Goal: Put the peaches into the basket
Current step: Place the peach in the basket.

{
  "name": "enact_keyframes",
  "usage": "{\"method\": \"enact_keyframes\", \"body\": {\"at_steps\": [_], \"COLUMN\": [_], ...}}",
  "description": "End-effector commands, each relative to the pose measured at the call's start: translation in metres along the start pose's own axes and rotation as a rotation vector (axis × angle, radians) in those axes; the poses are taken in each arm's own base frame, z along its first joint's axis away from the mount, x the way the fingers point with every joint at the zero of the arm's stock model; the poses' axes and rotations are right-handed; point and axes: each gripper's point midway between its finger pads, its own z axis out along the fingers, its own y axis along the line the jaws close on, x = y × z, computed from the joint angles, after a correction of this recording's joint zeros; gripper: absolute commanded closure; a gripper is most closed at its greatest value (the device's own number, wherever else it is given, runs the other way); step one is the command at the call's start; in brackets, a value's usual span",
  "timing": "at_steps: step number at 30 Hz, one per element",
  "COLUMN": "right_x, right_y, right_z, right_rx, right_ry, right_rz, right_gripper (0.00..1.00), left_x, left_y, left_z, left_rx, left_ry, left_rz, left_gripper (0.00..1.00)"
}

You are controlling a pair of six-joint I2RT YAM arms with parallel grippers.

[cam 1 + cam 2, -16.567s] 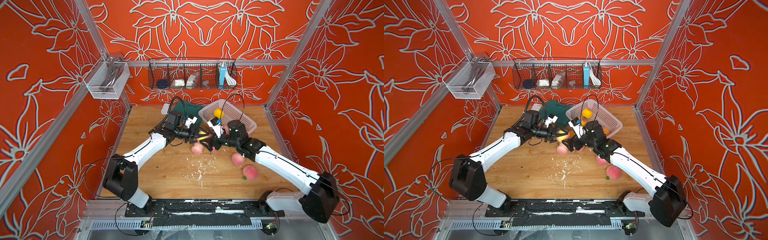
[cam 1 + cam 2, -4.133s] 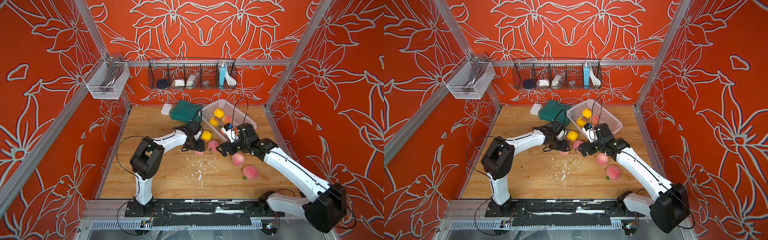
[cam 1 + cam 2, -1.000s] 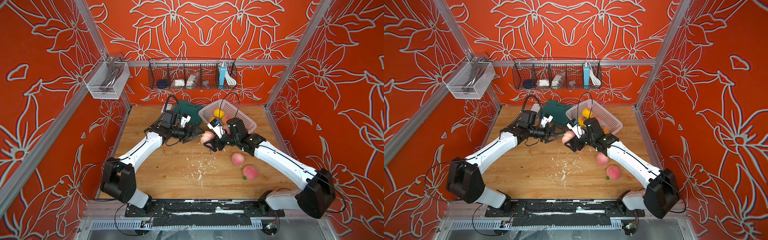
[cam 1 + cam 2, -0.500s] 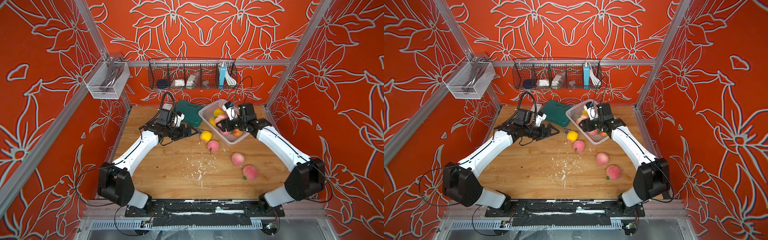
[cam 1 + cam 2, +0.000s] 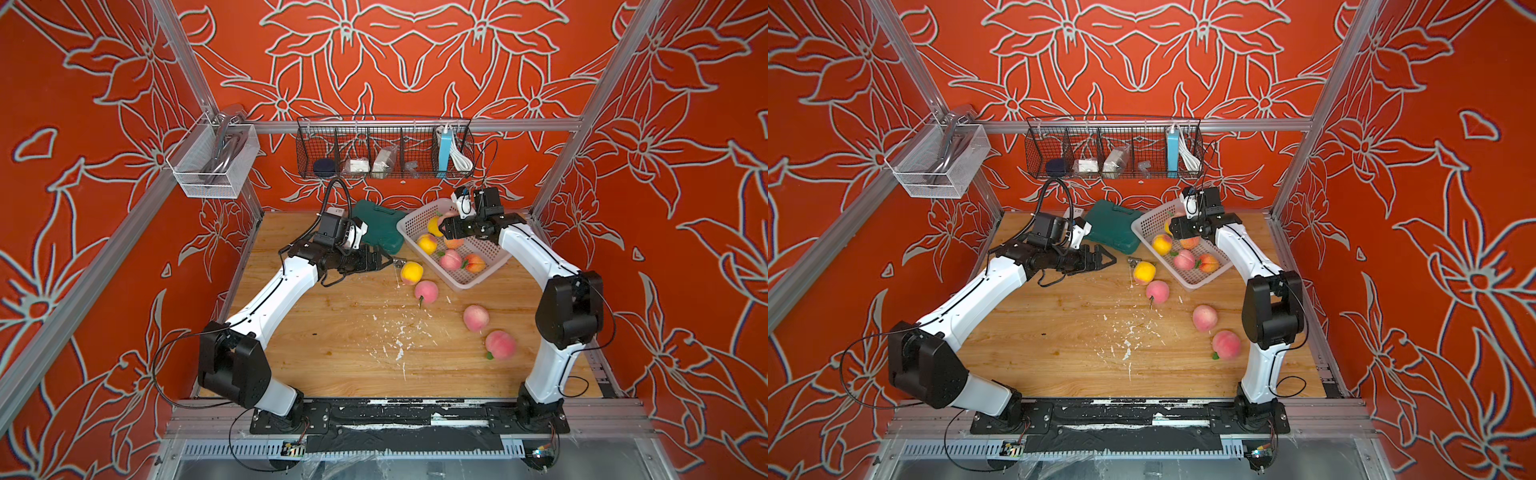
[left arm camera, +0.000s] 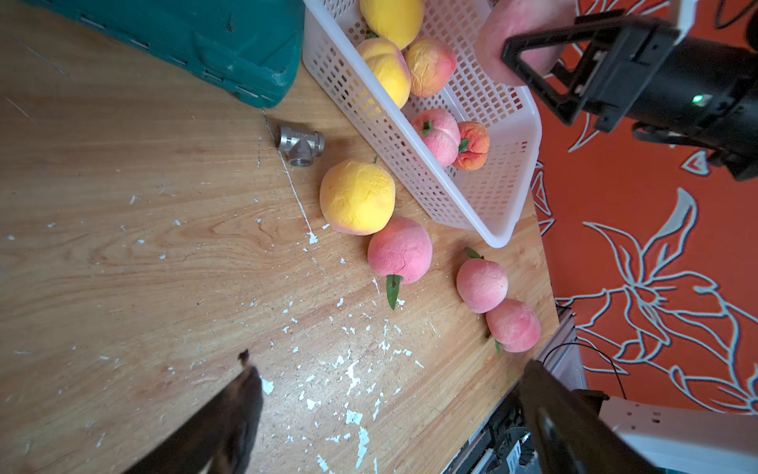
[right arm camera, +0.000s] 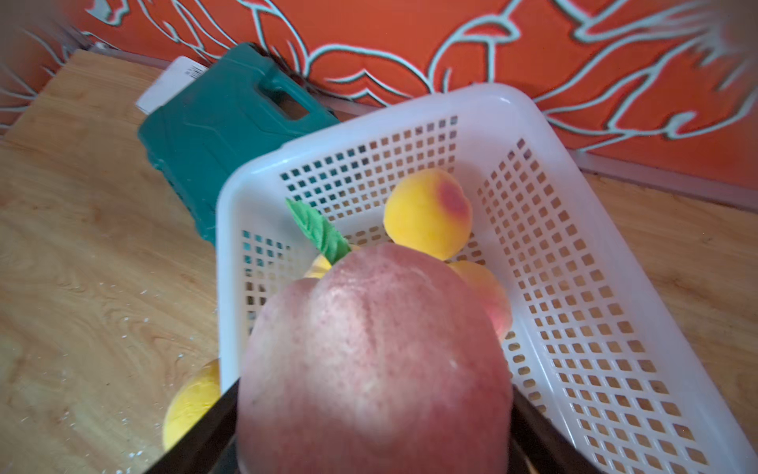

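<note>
My right gripper (image 5: 448,224) is shut on a pink peach (image 7: 373,361) and holds it above the far end of the pale basket (image 5: 469,282). Several peaches lie in the basket, among them a yellow one (image 7: 426,213) and a pink one (image 5: 451,259). On the wood by the basket's near left side sit a yellow peach (image 5: 411,272) and a pink peach (image 5: 427,291). Two more pink peaches (image 5: 476,318) (image 5: 500,344) lie nearer the front right. My left gripper (image 5: 384,262) is open and holds nothing, just left of the yellow peach.
A green case (image 5: 380,224) lies behind the left gripper, against the basket's far left corner. A small metal tee fitting (image 6: 299,143) sits beside the yellow peach. On the back wall hangs a black wire rack (image 5: 384,151), and on the left wall a white mesh bin (image 5: 212,162). White flakes litter the wood.
The right gripper has carried the pink peach from beside the left gripper to above the basket. The left gripper has drawn back to the left and opened wider.
</note>
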Motion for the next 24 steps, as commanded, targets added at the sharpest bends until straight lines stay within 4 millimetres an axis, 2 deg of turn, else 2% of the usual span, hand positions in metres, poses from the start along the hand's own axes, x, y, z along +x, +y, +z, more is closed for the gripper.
{"method": "enact_keyframes", "body": {"at_steps": [1, 8, 16, 24], "right_x": [-0.007, 0.001, 0.014, 0.021], "right_y": [-0.011, -0.020, -0.022, -0.021], "right_z": [0.003, 0.019, 0.045, 0.059], "right_rx": [0.020, 0.021, -0.008, -0.034], "right_ry": [-0.002, 0.027, 0.059, 0.071], "right_rz": [0.015, 0.022, 0.029, 0.044], "right_gripper": [0.24, 0.24, 0.24, 0.24], "left_x": [-0.004, -0.002, -0.002, 0.006], "left_y": [0.003, 0.009, 0.012, 0.020], "left_z": [-0.001, 0.010, 0.016, 0.024], "left_rx": [-0.017, -0.013, -0.009, -0.018], "left_ry": [-0.008, 0.003, -0.002, 0.018], "left_rz": [0.022, 0.001, 0.003, -0.001], "left_gripper": [0.07, 0.08, 0.08, 0.08]}}
